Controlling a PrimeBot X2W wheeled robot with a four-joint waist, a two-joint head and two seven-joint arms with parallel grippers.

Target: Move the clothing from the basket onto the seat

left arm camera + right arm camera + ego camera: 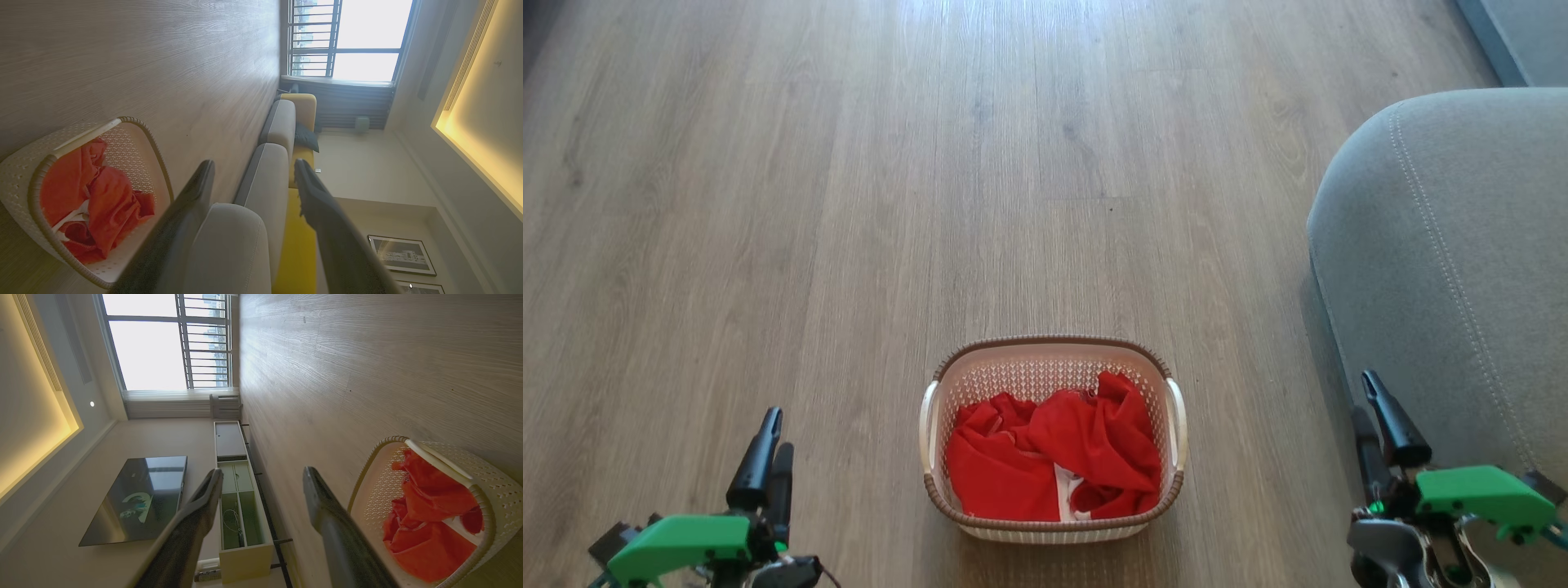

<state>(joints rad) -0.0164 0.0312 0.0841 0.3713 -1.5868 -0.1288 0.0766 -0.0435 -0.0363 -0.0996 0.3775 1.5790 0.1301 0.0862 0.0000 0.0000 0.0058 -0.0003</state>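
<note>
Head view: bright red soft clothing (1054, 457) is piled in the cream perforated plastic basket (1045, 341); nothing is laid yet on the grey upholstered seat (1462, 245); left tool (778, 429) and right tool (1364, 396) are held apart, empty.

Wood floor (849, 204) reaches a barred window (155, 343), with a dark television (135, 500) near a low cabinet (241, 490).

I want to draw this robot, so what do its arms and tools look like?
Each tool, left tool and right tool, has two long, dark, tapering fingers. Behind each sits a bright green angular plastic cover. The right wrist shows shiny silver metal parts, and a thin black cable trails by the left one.
</note>
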